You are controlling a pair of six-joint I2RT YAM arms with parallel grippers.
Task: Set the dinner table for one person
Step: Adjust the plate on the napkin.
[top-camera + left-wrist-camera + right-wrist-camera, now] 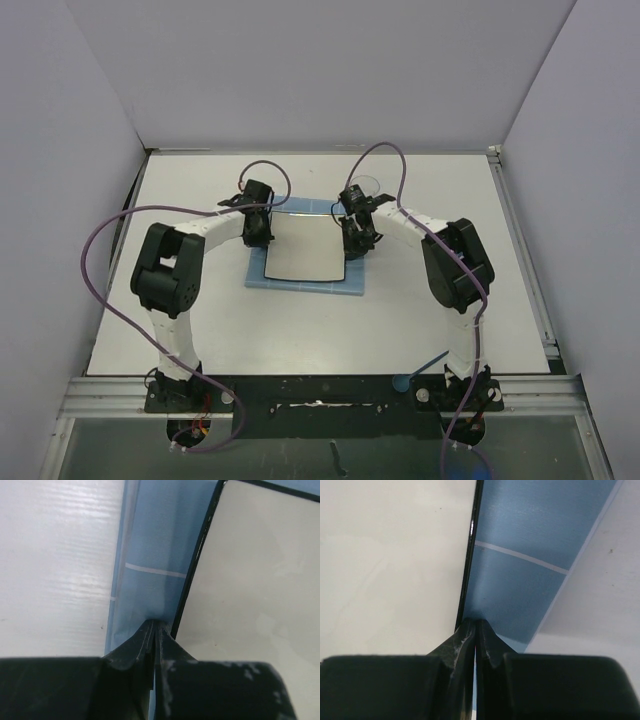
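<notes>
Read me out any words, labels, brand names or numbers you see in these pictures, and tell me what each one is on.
No text can be read.
The blue placemat bears only pale grid lines.
The square white plate has only a dark rim.
The dinner table is plain white.
Any marking on the left arm or right arm is too small to tell.

Dinner table (200, 330) is just a big matte white top filling the middle of the frame. Straight on it, about dead center, there's a blue placemat (300, 287) with pale grid lines. Small blue thing (400, 382) lower right at the near edge, can't tell what.
</notes>
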